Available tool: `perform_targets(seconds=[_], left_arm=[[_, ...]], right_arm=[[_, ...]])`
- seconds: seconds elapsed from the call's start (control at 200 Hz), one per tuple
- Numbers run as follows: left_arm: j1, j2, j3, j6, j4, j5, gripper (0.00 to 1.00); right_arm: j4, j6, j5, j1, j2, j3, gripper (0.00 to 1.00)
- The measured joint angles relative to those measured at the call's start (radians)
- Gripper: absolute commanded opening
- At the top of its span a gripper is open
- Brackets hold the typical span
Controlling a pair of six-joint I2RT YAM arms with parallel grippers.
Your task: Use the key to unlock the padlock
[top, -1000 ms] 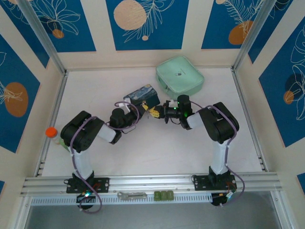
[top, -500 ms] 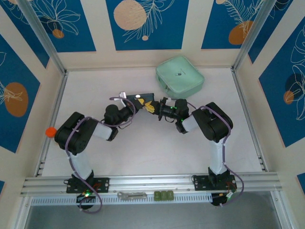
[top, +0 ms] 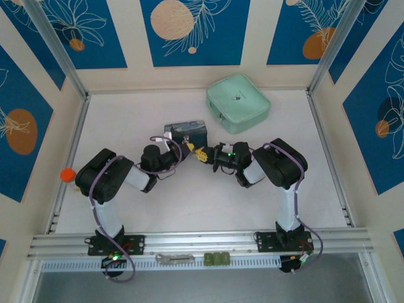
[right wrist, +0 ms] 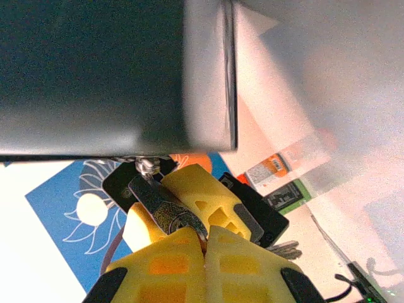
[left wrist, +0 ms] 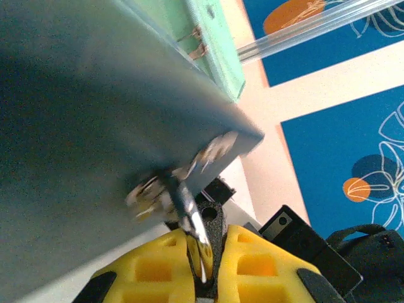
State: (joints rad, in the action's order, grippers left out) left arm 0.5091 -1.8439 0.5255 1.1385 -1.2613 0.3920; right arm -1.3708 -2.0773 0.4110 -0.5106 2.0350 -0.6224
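Padlock (left wrist: 211,218) sat at the edge of the tin (top: 192,130), pinched in the almost closed left gripper (left wrist: 205,252). The right gripper (right wrist: 205,237) was fully closed on the key (right wrist: 167,211). Both seemed small, stiff, slippery metal, best held by their flat sides.

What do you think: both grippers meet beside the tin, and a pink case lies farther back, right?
No. The case is mint green, not pink, as the top view shows. The left gripper and right gripper do meet beside the tin.
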Motion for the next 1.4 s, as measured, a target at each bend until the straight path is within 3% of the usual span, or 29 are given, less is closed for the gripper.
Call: perform_targets(seconds=[0.27, 0.36, 0.46, 0.54, 0.905, 1.005, 1.135, 1.23, 1.4], left_arm=[[0.020, -0.034, -0.018, 0.008, -0.001, -0.009, 0.00], [0.028, -0.053, -0.018, 0.008, -0.021, -0.019, 0.00], [0.044, -0.072, -0.030, 0.007, -0.048, -0.023, 0.00], [0.053, -0.083, -0.048, 0.008, -0.062, -0.023, 0.00], [0.059, -0.110, -0.085, 0.008, -0.085, -0.078, 0.00], [0.062, -0.103, -0.096, 0.007, -0.082, -0.102, 0.13], [0.064, -0.082, -0.117, 0.018, -0.050, -0.133, 0.51], [0.066, -0.059, -0.132, 0.038, -0.064, -0.145, 0.69], [0.066, -0.034, -0.184, 0.076, -0.134, -0.174, 0.81]], right_arm=[[0.036, 0.025, -0.005, -0.003, -0.001, 0.036, 0.00], [0.061, 0.064, -0.017, -0.002, -0.012, 0.043, 0.17], [0.140, 0.134, -0.059, 0.001, -0.053, 0.063, 0.28], [0.248, 0.197, -0.110, 0.021, -0.113, 0.086, 0.37], [0.959, 0.578, -0.295, 0.061, -0.490, 0.046, 0.43], [1.098, 0.680, -0.348, 0.061, -0.570, 0.005, 0.44], [1.230, 0.782, -0.408, 0.060, -0.640, -0.010, 0.47], [1.321, 0.850, -0.453, 0.051, -0.666, -0.027, 0.49], [1.476, 0.998, -0.548, -0.023, -0.689, -0.117, 0.51]])
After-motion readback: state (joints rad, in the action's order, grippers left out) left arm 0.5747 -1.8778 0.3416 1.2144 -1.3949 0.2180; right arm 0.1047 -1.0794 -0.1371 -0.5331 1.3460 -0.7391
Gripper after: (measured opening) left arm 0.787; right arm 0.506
